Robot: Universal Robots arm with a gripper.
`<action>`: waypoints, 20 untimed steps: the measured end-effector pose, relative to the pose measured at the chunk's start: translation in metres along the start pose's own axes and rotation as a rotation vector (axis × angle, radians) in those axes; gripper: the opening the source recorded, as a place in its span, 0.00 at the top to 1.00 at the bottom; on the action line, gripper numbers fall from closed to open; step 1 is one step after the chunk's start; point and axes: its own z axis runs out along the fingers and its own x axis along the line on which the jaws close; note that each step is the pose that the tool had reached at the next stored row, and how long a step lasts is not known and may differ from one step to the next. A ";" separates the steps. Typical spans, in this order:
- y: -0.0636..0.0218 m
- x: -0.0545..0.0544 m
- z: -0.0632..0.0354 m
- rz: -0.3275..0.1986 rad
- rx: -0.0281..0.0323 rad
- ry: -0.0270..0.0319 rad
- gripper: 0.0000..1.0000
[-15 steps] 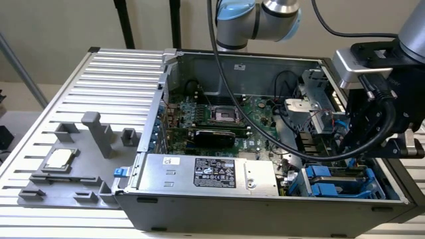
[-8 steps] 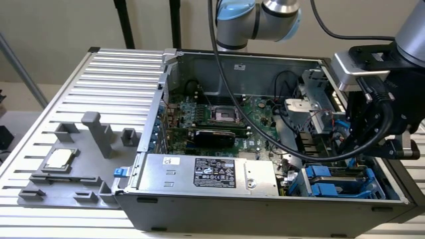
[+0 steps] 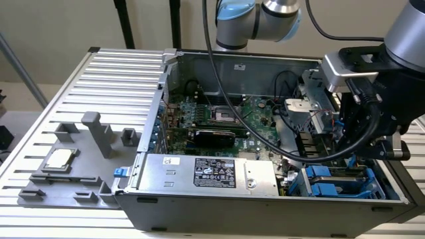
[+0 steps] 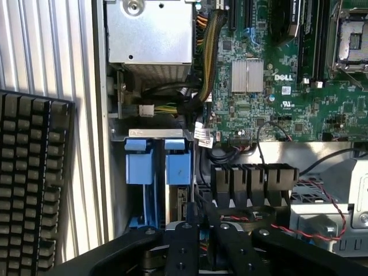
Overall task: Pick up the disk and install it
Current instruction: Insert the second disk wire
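Note:
The disk (image 4: 177, 172) stands on edge in the drive bay at a corner of the open computer case, its blue carrier facing up; in the exterior view the disk (image 3: 319, 172) lies low at the right. My gripper (image 4: 207, 229) sits over the disk's near end, its black fingers (image 4: 183, 241) drawn close together with a sliver of blue carrier between them. From outside, the gripper (image 3: 357, 158) reaches down into the case just above the bay, its tips hidden behind cables.
A second blue carrier (image 4: 138, 164) stands beside the disk. The silver power supply (image 3: 199, 174), motherboard (image 3: 226, 119) and cable bundles crowd the case. A grey fixture (image 3: 66, 169) with a small silver chip (image 3: 59, 158) sits on the ribbed table. A black keyboard (image 4: 29, 190) lies outside the case wall.

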 end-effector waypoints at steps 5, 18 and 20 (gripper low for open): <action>0.0007 0.003 0.0100 -0.002 0.0037 -0.0001 0.84; 0.0010 0.008 0.0162 -0.003 0.0064 -0.0003 0.84; 0.0010 0.010 0.0169 -0.003 0.0071 -0.0003 0.84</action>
